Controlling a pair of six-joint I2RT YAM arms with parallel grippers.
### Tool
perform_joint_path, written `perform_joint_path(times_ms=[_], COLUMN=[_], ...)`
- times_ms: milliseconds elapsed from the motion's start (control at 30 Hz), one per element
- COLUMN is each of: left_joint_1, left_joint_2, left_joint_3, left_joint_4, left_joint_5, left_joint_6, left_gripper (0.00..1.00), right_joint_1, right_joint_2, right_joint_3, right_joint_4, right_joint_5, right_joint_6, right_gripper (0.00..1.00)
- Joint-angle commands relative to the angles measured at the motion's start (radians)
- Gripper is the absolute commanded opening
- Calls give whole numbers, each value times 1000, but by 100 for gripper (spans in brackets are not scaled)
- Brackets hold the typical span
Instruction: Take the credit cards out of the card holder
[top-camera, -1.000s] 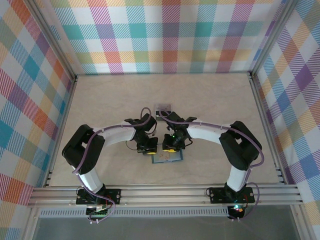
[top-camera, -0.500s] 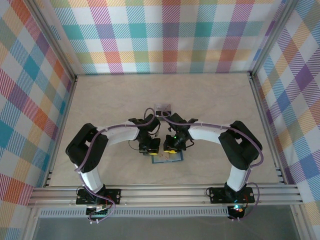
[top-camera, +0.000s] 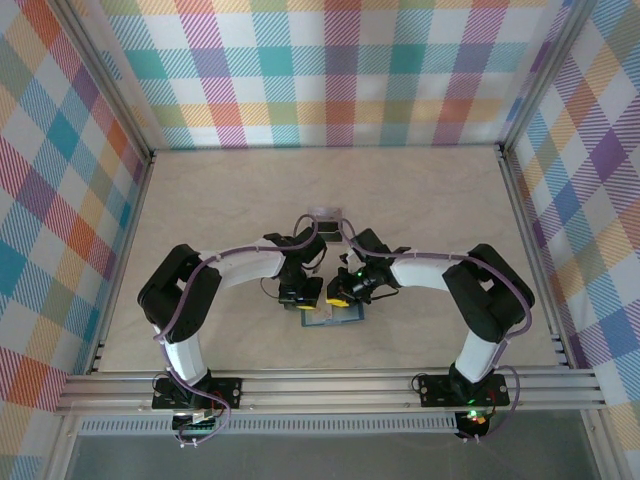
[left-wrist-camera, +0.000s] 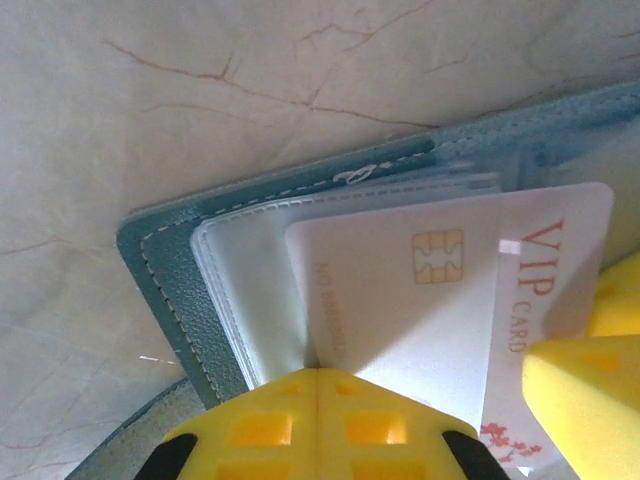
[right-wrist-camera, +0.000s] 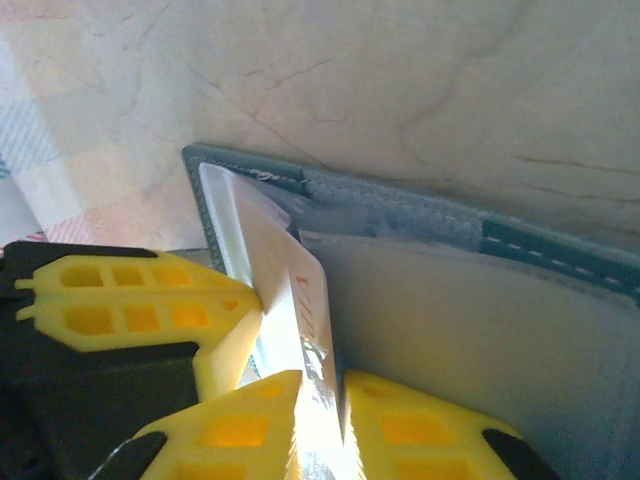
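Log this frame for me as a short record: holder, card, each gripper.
card holder: teal, lies open on the table
credit card: white, chip, "VIP CARD" print, over the holder's clear sleeve
left gripper: jaws shut, tips by the card
right gripper: jaws closing on the card's edge
card fully out of the sleeve: cannot tell

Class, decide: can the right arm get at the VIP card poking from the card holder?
Probably yes: the right gripper straddles the VIP card, which juts from the card holder; the shut left gripper beside it leaves that end free.
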Motion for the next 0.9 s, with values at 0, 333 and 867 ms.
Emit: perform_joint_path(times_ms=[0,333,867], left_joint_1=[-5,-6,14], left_joint_2=[35,11,-34], left_joint_3=[-16,-24,-34], left_joint_4=[-66,-83,-105], left_joint_5=[-76,-101,-126], left_joint_6=[17,18,35], left_gripper=[0,0,0], right_joint_1=[-2,-14,-21], right_joint_2=[-29,-56,-76], right_joint_3=[-9,54,200], right_joint_4=[58,-253,-614], right_joint_5=[-46,183,434], right_joint_6=[18,-118,-277], right_gripper=[13,6,1])
